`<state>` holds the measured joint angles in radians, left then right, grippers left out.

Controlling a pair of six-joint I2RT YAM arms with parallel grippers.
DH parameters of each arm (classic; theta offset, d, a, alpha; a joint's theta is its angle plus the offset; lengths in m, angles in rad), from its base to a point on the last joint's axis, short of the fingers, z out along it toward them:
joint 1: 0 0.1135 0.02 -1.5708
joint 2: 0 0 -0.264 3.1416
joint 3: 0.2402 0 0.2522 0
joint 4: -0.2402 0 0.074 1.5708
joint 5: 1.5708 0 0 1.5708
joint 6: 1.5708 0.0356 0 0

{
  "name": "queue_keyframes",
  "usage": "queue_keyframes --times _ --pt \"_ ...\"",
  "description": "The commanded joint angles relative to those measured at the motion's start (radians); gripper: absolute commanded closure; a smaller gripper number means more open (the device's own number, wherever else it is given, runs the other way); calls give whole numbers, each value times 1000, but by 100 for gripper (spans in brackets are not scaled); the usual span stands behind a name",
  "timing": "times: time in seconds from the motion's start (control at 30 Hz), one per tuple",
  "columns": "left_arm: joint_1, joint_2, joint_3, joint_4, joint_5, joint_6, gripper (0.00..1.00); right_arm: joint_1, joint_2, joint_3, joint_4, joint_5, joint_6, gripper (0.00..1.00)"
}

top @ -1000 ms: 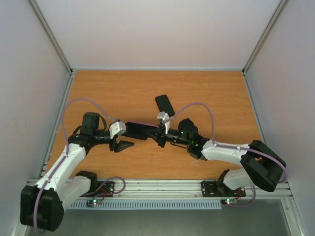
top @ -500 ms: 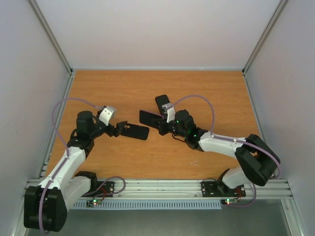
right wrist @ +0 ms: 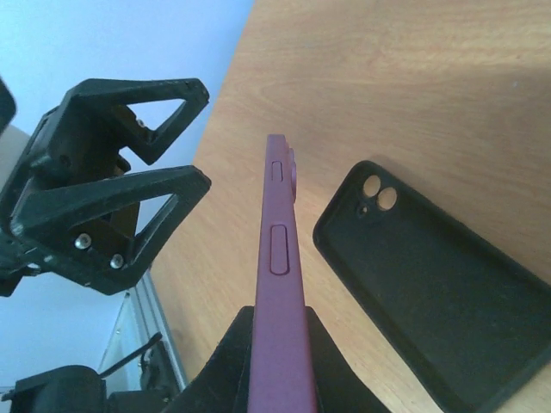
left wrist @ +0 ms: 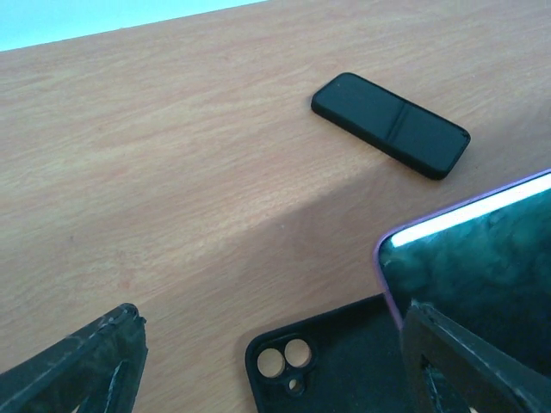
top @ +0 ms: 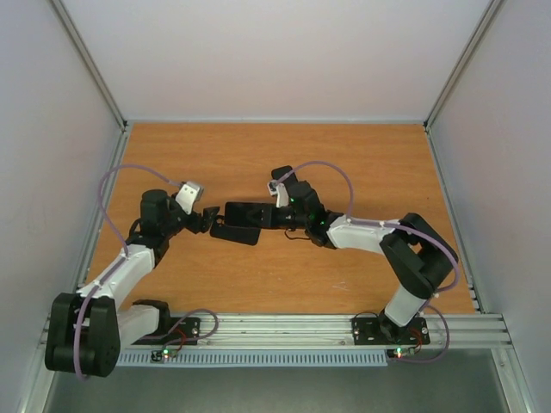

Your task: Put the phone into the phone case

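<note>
Not done. Phone [right wrist: 280, 284] pinched on edge in right gripper [top: 280, 215], raised close over case [right wrist: 430, 292]. Case flat on table [top: 379, 163], empty. Left gripper [right wrist: 204, 136] jaws spread, holding nothing. Left: lay phone in, press home.

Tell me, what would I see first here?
A purple phone, clamped in the right gripper over the table. Beside it lies the black case, camera holes showing, with the left gripper wide open close by. Another black slab lies farther back.
</note>
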<state>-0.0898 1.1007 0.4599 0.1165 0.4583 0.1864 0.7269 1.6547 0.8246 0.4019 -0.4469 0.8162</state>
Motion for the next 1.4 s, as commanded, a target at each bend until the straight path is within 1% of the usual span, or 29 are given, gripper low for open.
queue_keyframes --times 0.0,0.3,0.6,0.9,1.07,1.2,1.27,1.37 --pt "4 27 4 98 7 -23 19 -3 57 79 58 -88 93 99" --pt "3 98 8 128 34 -34 21 -4 168 135 65 -92 103 99" --pt "-3 128 -12 184 33 -29 20 -6 258 150 111 -93 167 99" --pt "-25 180 15 149 19 -9 20 -4 289 138 169 -83 226 99" --pt "-31 182 23 126 11 3 19 -5 286 132 170 -70 240 99" --pt "-33 219 73 43 17 4 19 -5 287 127 169 -59 243 99" --pt "-33 252 130 -59 26 0 22 -4 290 124 179 -58 249 99" --pt "-29 327 242 -276 112 22 31 -3 293 117 192 -56 253 99"
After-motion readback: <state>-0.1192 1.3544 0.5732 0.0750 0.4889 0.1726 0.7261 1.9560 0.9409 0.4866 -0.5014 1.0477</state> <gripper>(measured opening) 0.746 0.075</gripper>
